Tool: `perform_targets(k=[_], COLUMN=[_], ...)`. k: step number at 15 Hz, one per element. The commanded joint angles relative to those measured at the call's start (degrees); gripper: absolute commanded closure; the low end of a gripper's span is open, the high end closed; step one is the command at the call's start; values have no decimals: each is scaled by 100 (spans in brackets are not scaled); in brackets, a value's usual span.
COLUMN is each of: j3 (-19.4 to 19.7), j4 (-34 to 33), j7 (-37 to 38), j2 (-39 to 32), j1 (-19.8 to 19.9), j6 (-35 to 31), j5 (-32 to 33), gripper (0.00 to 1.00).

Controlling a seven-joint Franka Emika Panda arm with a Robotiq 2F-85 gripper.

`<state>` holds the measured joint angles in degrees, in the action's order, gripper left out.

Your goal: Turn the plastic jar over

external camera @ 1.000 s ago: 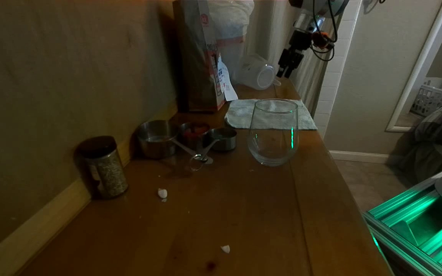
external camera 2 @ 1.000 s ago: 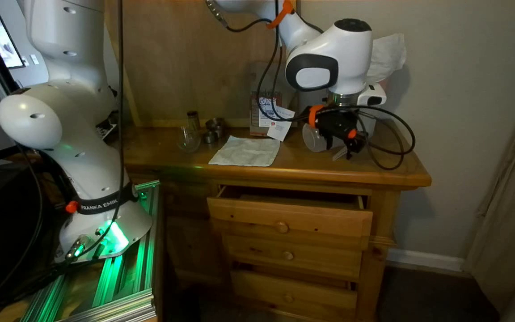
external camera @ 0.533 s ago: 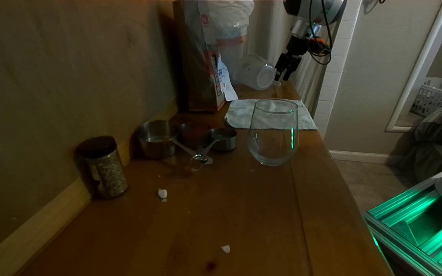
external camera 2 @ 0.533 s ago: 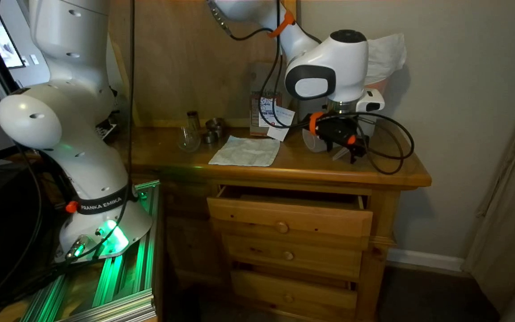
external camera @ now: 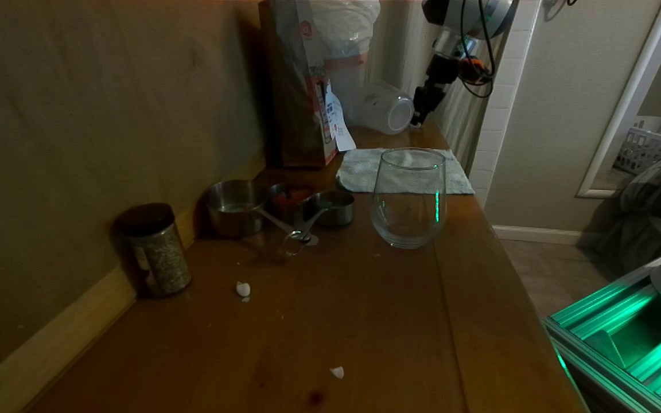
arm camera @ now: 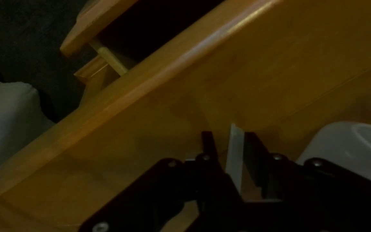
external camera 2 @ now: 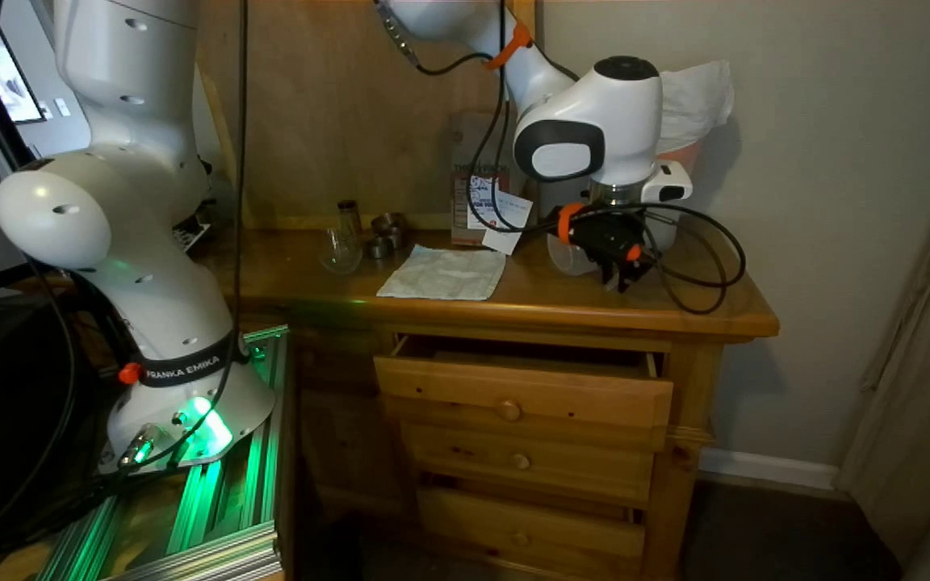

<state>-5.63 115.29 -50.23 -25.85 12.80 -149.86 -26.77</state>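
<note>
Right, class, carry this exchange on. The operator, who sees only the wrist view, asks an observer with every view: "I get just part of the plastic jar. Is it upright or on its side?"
Observer: On its side; an exterior view shows the plastic jar lying on the desk.
Operator: What else lies on the desk?
Observer: A pale cloth lies flat there, in both exterior views.
Operator: Anything made of glass?
Observer: Yes, past the cloth from the jar, a clear glass vessel stands upright.
</note>
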Motion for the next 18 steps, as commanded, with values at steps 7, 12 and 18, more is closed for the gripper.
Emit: perform_targets(k=[7,12,18], j3=[-50,102,487], j4=[-35,-98,-576], j7=[268,809,1864], j2=[108,599,781], j1=[154,123,63], j6=[507,2120,3600], j5=[140,88,6], gripper=[94,94,95])
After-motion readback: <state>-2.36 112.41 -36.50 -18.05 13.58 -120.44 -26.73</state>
